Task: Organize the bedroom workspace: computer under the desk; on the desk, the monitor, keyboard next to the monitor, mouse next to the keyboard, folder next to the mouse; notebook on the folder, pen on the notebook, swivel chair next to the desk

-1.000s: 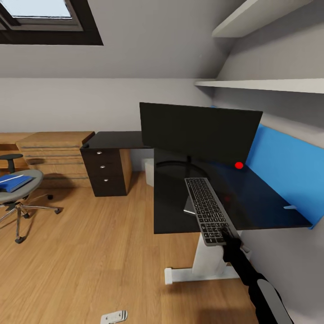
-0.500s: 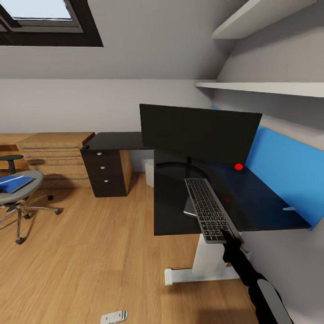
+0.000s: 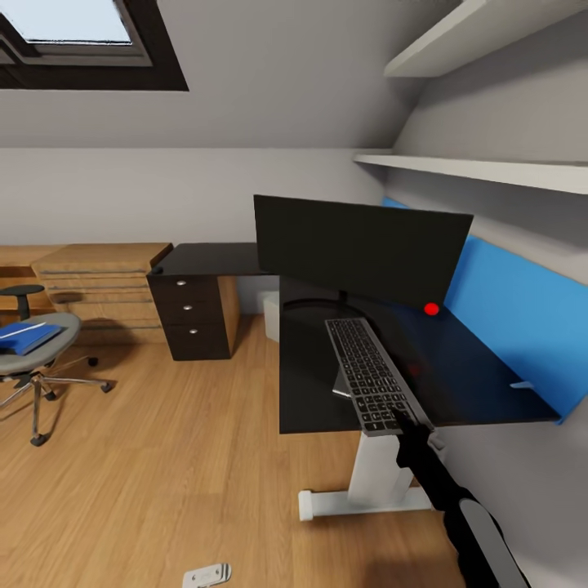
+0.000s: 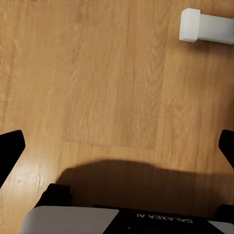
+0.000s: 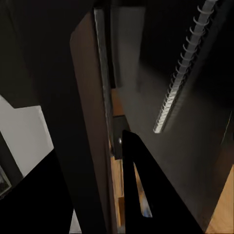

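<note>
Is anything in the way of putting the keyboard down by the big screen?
Partly: a notebook lies on the desk beneath the keyboard held by the right gripper. Nearer the monitor, only its curved stand shows.

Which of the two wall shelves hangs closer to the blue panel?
The lower shelf, just above the blue back panel; the upper shelf sits higher, near the ceiling.

I am in an attic room of a home, set up as a study corner; the ceiling slopes overhead with a skylight [image 3: 77, 37] set in it, and the floor [image 3: 163, 457] is warm wood planking. A black-topped desk [image 3: 490, 384] with a blue back panel carries a monitor [image 3: 359, 249] and a notebook [image 3: 367, 376]; a swivel chair [image 3: 37, 359] stands well apart; low light-wood cabinets [image 3: 98, 282] line the far wall, and white shelves [image 3: 490, 167] hang above the desk.
</note>
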You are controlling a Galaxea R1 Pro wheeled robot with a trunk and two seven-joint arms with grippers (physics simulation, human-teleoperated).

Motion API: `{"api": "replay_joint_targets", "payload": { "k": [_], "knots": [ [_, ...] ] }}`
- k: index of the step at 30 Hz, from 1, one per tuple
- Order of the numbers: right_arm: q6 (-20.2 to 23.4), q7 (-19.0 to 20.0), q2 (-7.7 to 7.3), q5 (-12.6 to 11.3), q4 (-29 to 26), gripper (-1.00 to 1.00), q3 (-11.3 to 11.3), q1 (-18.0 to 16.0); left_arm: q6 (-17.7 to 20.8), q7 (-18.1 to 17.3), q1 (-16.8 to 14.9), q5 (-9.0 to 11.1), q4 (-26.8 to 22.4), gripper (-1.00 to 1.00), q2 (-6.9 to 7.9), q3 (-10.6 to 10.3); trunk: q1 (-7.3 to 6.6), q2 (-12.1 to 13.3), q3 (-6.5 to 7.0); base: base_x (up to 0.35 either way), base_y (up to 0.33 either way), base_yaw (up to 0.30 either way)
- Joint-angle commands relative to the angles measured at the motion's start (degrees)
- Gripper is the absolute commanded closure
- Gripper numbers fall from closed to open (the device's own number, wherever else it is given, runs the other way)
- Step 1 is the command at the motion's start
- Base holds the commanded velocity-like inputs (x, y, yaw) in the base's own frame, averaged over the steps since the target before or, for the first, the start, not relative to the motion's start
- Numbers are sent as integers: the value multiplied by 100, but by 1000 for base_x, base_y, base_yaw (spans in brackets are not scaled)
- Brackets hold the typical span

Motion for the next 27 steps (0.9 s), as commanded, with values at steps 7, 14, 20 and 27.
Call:
{"api": "replay_joint_targets", "payload": {
  "k": [7,14,20,27],
  "knots": [
    [49,-1,9,-3,-112,100,303,-2,11,51,-5,39,-12,-100,7,-22,-89,159,67,0,0,0],
    [52,-1,4,5,-116,100,786,-1,3,51,-5,15,-12,-100,7,-22,-89,159,67,-18,24,0],
    [36,-7,15,5,-122,100,1049,-2,2,51,-5,17,-12,-100,7,-22,-89,159,67,-146,246,0],
    [41,-4,16,4,-132,100,1306,-3,2,51,-5,20,-12,-100,7,-22,-89,159,67,-120,310,0]
  ]
}}
